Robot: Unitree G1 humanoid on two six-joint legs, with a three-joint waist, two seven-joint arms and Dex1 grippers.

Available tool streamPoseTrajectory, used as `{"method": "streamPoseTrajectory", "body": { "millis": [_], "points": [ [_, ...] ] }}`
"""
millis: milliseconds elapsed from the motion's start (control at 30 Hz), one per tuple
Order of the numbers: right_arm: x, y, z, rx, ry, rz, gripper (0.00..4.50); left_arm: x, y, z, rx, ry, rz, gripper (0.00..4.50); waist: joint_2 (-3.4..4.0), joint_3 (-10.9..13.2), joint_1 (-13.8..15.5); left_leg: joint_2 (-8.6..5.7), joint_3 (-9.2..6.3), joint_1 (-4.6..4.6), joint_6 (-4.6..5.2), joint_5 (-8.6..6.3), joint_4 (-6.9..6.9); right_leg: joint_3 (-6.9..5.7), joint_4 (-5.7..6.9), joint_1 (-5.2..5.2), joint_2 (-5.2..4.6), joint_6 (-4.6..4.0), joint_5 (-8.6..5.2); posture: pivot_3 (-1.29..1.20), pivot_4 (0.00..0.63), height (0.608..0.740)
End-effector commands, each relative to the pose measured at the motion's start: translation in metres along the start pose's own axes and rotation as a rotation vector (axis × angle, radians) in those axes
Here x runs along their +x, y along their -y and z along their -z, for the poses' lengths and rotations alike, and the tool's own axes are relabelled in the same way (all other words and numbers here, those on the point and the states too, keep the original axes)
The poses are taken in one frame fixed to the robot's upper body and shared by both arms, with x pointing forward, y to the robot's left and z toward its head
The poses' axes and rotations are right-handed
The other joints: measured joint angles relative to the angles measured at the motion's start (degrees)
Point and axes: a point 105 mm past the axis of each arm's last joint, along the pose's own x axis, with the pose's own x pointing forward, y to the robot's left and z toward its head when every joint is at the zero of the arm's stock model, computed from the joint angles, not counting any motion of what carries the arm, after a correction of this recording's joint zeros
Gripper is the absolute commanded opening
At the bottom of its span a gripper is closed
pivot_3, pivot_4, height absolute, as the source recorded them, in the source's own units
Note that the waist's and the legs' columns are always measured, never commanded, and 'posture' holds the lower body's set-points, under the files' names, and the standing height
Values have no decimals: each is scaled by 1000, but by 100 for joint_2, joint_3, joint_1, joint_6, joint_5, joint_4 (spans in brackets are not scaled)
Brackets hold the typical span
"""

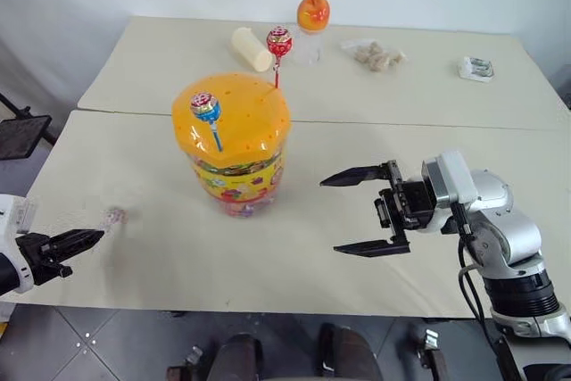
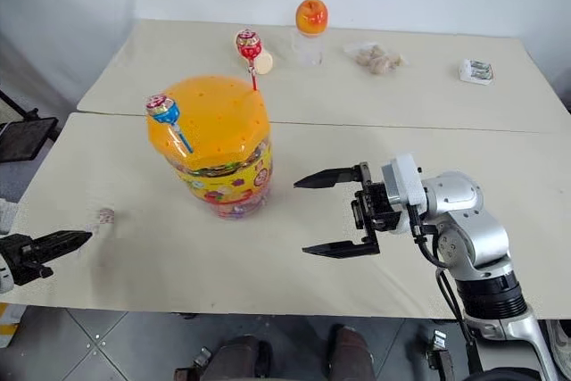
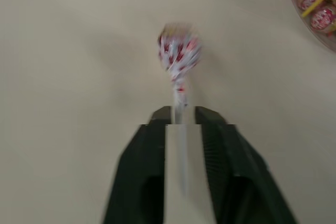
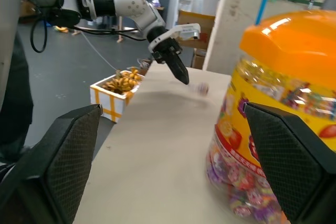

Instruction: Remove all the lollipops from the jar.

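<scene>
The jar (image 1: 234, 144) stands mid-desk (image 1: 161, 265) — bare surface all round it. At its 3 o'clock the right claw (image 1: 352, 211) gapes wide; the far clutter sits well apart at 12.
</scene>
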Motion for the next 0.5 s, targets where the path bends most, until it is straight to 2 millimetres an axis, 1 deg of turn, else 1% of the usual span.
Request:
{"method": "streamPoseTrajectory", "body": {
  "millis": [33, 67, 133, 167, 233, 267, 333, 367, 433, 500],
  "points": [
    [-4, 17, -16, 4, 76, 123, 4500, -10, 1, -10, 106, -22, 73, 2122, -1, 0, -56, 0, 1, 1, 0, 0, -1, 0, 0, 0, 0, 0, 0, 0, 150, 740],
    [-4, 27, -25, 13, 111, 164, 4500, -13, 3, -22, 153, 32, 114, 2418, 0, 0, -65, 3, 2, 0, 0, 0, 0, -2, 2, 0, 4, -4, -2, 0, 150, 740],
    [-3, 46, -37, 28, 136, 249, 4500, -21, 14, -51, 217, 200, 224, 2944, 17, 10, -73, 5, 12, 2, 0, 0, 2, 1, 1, -2, 6, -6, -3, 0, 150, 740],
    [-1, 57, -41, 49, 134, 303, 4500, -26, 21, -66, 246, 303, 292, 3295, 19, 11, -74, 7, 15, 1, -1, 0, 6, 1, 1, -3, 6, -6, -3, 0, 150, 740],
    [3, 76, -44, 60, 106, 382, 4500, -37, 36, -85, 281, 458, 411, 3785, 19, 11, -78, 14, 18, 0, -3, -1, 11, 0, 8, -7, 7, -10, -6, 0, 150, 740],
    [6, 88, -48, 65, 115, 426, 4500, -41, 49, -97, 286, 554, 480, 3785, 20, 11, -81, 14, 18, 0, -3, -1, 10, 1, 8, -10, 7, -10, -6, 0, 150, 740],
    [13, 104, -55, 70, 146, 471, 4500, -46, 73, -112, 276, 679, 590, 3785, 20, 11, -100, 13, 18, 1, -5, -3, 8, 1, 14, -12, 5, -10, -5, 0, 150, 740],
    [17, 110, -58, 76, 159, 479, 4500, -49, 85, -116, 277, 734, 648, 3785, 20, 10, -113, 13, 16, 0, -6, -3, 6, 0, 16, -15, 5, -10, -5, 0, 150, 740],
    [24, 117, -61, 90, 174, 479, 4500, -48, 103, -119, 257, 784, 724, 3785, 19, 11, -140, 12, 10, -2, -6, -3, 2, -2, 25, -21, 4, -10, -5, 0, 150, 740],
    [30, 122, -60, 100, 177, 475, 4500, -47, 113, -121, 227, 815, 765, 3785, 18, 9, -196, 10, 4, -5, -5, -4, 3, -4, 33, -25, 3, -11, -5, 0, 150, 740]
  ]
}}
